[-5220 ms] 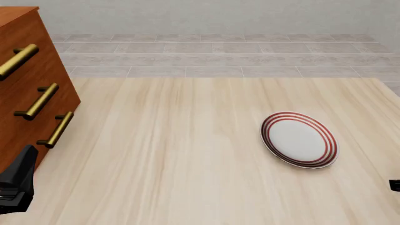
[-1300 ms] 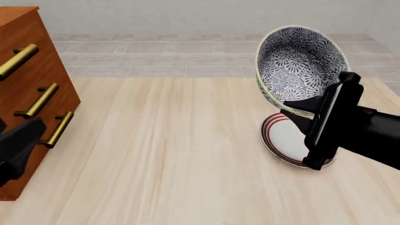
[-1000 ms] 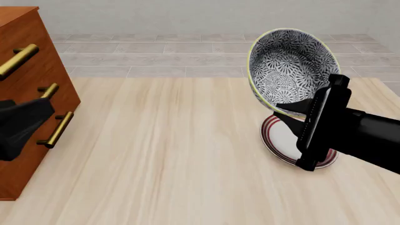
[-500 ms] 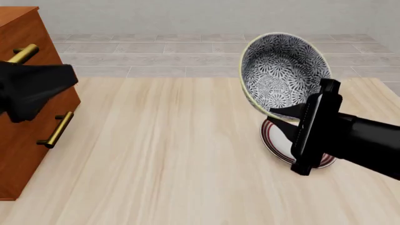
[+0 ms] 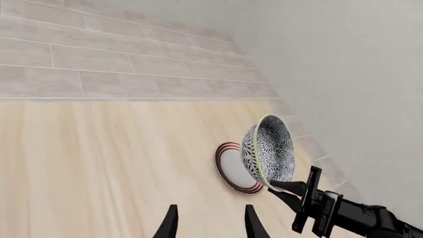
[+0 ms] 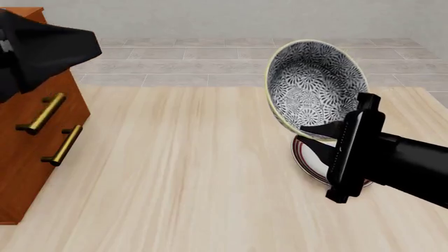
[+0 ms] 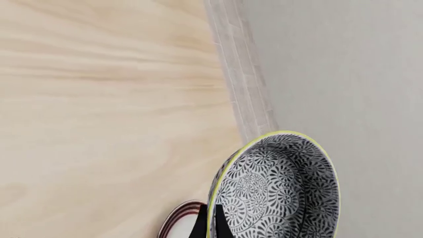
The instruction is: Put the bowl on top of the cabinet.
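The bowl point(image 6: 313, 86), white with a dense black floral pattern and a yellow rim, hangs tilted above the table at the right with its opening facing the camera. My right gripper point(image 6: 313, 135) is shut on its lower rim, one finger inside and one outside. The right wrist view shows the fingertips point(image 7: 199, 225) pinching the bowl point(image 7: 278, 188) at its rim. The reddish-brown cabinet point(image 6: 28, 157) with brass handles stands at the far left. My left arm point(image 6: 42, 44) hovers in front of its upper part. The left gripper point(image 5: 210, 225) is open and empty, facing the bowl point(image 5: 271, 148).
A flat white plate with red rings point(image 6: 311, 157) lies on the wooden table point(image 6: 182, 173) right under the held bowl; the plate point(image 5: 231, 168) also shows in the left wrist view. Grey tiled floor and a pale wall lie beyond the table's far edge.
The left arm has risen from beside the cabinet's handles up toward its top. The right gripper has carried the bowl slightly left. Five seconds ago the bowl was out of view.
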Robot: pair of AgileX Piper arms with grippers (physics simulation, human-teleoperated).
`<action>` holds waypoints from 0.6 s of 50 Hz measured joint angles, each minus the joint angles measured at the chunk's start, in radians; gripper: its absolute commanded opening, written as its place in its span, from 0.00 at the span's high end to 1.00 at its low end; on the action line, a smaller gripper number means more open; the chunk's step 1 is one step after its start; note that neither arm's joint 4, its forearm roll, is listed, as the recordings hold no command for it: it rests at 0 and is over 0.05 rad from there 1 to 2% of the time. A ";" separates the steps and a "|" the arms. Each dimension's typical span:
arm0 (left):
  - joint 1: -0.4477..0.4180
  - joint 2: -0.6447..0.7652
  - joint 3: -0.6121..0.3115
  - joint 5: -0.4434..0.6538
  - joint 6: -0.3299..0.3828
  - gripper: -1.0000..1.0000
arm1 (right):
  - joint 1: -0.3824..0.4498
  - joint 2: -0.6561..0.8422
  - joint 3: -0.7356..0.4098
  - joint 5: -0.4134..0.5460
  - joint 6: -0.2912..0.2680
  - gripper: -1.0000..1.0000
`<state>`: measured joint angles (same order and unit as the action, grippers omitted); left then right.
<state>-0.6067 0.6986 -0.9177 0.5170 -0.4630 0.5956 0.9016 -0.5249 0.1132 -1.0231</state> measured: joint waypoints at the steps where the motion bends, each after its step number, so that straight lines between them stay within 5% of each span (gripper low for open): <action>1: -0.001 0.004 -0.005 0.000 -0.001 0.00 | 0.001 -0.002 0.001 0.001 0.000 1.00; 30: -0.053 0.115 -0.076 -0.042 -0.043 0.00 | 0.052 -0.015 0.011 -0.008 0.017 1.00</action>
<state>-0.6595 0.8133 -0.9939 0.4747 -0.5058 0.6472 0.8864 -0.5142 0.1051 -1.0064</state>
